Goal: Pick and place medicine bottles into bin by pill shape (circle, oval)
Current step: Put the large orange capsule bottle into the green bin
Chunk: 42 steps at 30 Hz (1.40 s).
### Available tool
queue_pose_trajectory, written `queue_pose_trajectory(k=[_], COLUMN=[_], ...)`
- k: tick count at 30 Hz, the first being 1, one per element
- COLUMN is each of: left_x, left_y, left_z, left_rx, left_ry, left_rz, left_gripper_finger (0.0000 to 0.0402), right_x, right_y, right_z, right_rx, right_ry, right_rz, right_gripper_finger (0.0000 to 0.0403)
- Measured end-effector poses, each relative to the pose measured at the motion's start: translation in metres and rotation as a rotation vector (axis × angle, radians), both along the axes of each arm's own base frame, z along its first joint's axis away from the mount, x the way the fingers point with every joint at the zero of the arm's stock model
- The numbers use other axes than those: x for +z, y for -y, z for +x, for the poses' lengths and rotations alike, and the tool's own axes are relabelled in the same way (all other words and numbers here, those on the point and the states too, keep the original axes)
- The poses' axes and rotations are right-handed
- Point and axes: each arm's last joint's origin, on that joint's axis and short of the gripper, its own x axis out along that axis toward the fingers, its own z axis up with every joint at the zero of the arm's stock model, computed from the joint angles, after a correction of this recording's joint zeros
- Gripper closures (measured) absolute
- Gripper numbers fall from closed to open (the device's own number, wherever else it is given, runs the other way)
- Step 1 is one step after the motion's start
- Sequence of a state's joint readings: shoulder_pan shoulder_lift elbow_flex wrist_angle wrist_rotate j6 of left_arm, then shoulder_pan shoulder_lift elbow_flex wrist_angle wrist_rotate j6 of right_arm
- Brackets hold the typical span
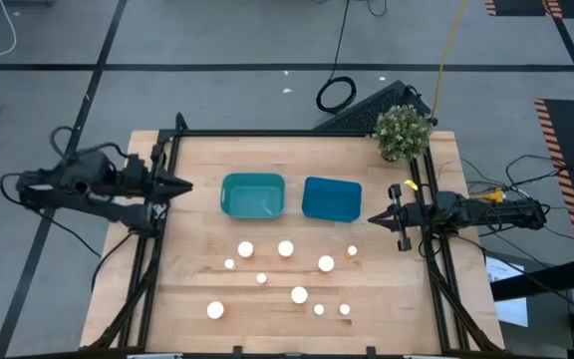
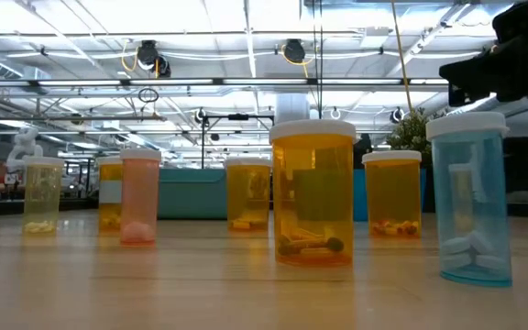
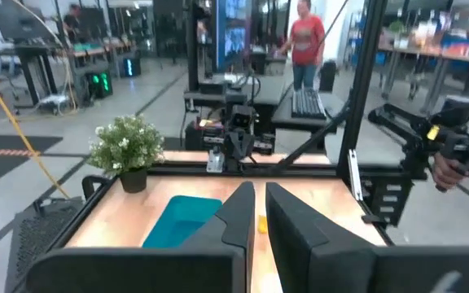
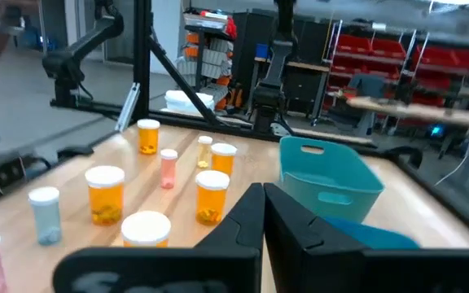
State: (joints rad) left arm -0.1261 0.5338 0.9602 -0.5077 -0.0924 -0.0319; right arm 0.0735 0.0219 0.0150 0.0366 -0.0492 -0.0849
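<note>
Pale wooden tabletop framed by black rails, set in a grey-floored workshop with benches beyond, where a person in a red shirt stands. At the table's nine o'clock edge the left gripper hovers, its dark fingers nearly pressed together, a thin slit between them, holding nothing. Near the centre sit two rectangular plastic bins: one teal bin, and just beside it toward three o'clock one blue bin. Ten white-capped translucent medicine bottles stand scattered toward six o'clock, mostly amber, with pink and blue ones. One small potted green plant sits at one o'clock. At three o'clock the right gripper waits, fingers pressed together, empty.
</note>
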Motion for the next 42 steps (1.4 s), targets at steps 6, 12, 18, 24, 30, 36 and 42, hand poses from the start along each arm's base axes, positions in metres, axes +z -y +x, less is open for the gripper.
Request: queue_pose_trajectory(k=[6, 12, 18, 24, 30, 36, 42], left_x=[0.041, 0.037, 0.012, -0.002, -0.007, -0.013, -0.026], left_y=[0.002, 0.006, 0.009, 0.011, 0.011, 0.016, 0.028], left_z=[0.016, 0.044, 0.075, 0.096, 0.104, 0.11, 0.119], left_rx=[-0.006, -0.005, 0.022, 0.045, 0.055, 0.046, 0.011], left_ry=[-0.137, -0.284, -0.401, -0.402, -0.427, -0.474, -0.517], left_rz=[0.032, 0.032, 0.075, 0.108, 0.1, 0.089, 0.088], left_gripper_finger=[0.0364, 0.0364, 0.0364, 0.0364, 0.0364, 0.0364, 0.0364], right_x=[0.0, 0.0, -0.001, 0.053, 0.116, 0.16, 0.157], right_y=[0.0, 0.001, 0.001, 0.002, 0.003, 0.001, 0.0], right_z=[0.0, 0.0, 0.001, -0.001, 0.007, 0.033, 0.067], right_rx=[0.001, -0.023, -0.031, -0.077, -0.147, -0.164, -0.218], right_ry=[-0.015, -0.032, -0.067, -0.058, -0.196, -0.33, -0.396], right_rz=[0.114, 0.247, 0.259, 0.208, 0.172, 0.15, 0.131], right_gripper_finger=[0.0403, 0.0403, 0.0403, 0.0403, 0.0403, 0.0403, 0.0403])
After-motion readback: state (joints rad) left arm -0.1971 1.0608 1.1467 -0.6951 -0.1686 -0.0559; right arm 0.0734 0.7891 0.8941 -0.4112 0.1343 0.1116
